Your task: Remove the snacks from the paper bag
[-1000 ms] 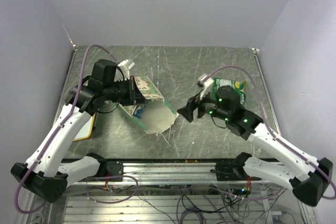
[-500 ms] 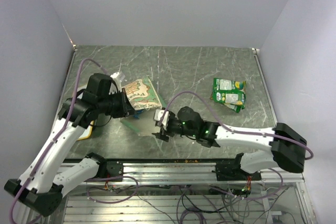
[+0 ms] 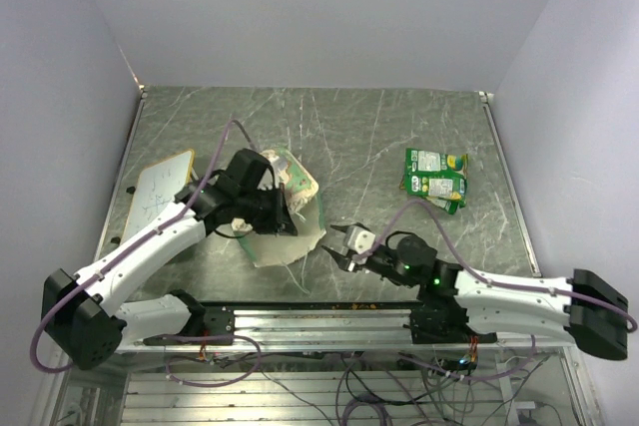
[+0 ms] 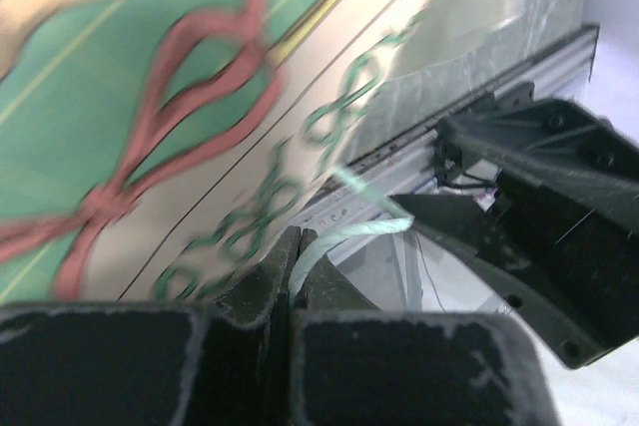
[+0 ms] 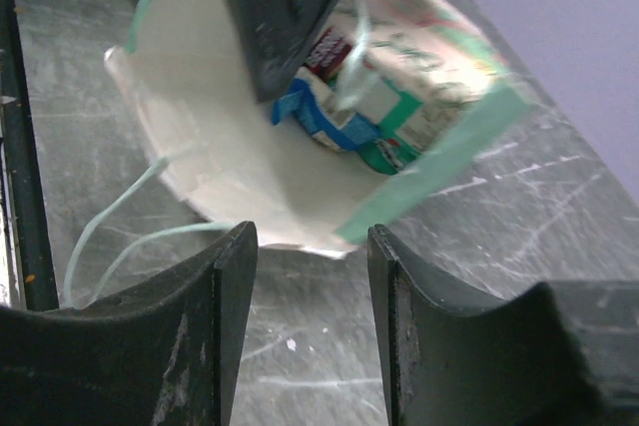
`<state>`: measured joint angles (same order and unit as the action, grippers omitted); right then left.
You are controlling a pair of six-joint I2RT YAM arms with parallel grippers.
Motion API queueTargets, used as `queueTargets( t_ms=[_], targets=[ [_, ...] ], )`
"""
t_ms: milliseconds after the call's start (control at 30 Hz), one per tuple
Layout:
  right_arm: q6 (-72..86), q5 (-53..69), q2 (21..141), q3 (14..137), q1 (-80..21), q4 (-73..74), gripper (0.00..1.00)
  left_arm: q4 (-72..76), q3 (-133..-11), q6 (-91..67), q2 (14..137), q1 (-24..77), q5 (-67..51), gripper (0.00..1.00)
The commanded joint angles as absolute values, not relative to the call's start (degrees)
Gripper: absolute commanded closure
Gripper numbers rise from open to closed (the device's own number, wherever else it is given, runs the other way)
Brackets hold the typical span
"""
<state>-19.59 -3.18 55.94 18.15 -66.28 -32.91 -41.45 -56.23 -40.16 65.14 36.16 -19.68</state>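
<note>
The green paper bag (image 3: 296, 179) lies tipped on the table, its cream mouth toward the near edge. My left gripper (image 3: 282, 216) is shut on its white string handle (image 4: 344, 236); the bag's printed side (image 4: 150, 97) fills the left wrist view. My right gripper (image 3: 337, 246) is open and empty, just in front of the bag's mouth (image 5: 250, 167). Inside the bag I see a green-and-white packet with blue marks (image 5: 344, 119) and a bit of a magenta one (image 5: 327, 47). Two green-and-white snacks (image 3: 435, 179) lie on the table at the right.
A yellow-framed whiteboard (image 3: 160, 187) lies at the left. The metal rail (image 3: 329, 318) runs along the near edge. A loose string handle (image 5: 110, 226) trails on the table by my right gripper's left finger.
</note>
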Motion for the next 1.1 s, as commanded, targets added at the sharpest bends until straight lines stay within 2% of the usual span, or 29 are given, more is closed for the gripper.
queueTargets(
  t_ms=[0,200,400,633,800,1000,1067],
  targets=[
    [-18.5,-6.9,47.0,14.2,-66.4,-29.7,0.53,-34.8,-52.9,-44.1,64.8,42.6,-18.5,0.93],
    [-14.9,-8.7,44.2,11.4,-66.3,-29.5,0.55,-34.2,-49.6,-46.0,60.8,47.4,-17.8,0.93],
    [-16.2,-2.3,47.2,12.2,-66.4,-32.3,0.56,-38.0,-58.8,-43.8,62.0,47.5,-9.0,0.93],
    [-23.3,6.3,55.3,17.8,-66.5,-35.0,0.5,-38.9,-71.6,-42.2,67.4,47.3,-3.1,0.93],
    [-26.7,8.6,63.3,20.9,-66.6,-41.6,0.46,-38.2,-72.5,-42.6,67.4,47.2,-1.9,0.93],
    [-35.9,3.3,75.0,23.7,-65.9,-50.1,0.44,-40.9,-72.1,-43.3,65.4,47.3,-0.2,0.93],
    [-39.3,6.3,78.5,24.7,-64.1,-51.4,0.43,-41.7,-71.1,-44.0,64.2,47.3,-0.1,0.93]
  ],
)
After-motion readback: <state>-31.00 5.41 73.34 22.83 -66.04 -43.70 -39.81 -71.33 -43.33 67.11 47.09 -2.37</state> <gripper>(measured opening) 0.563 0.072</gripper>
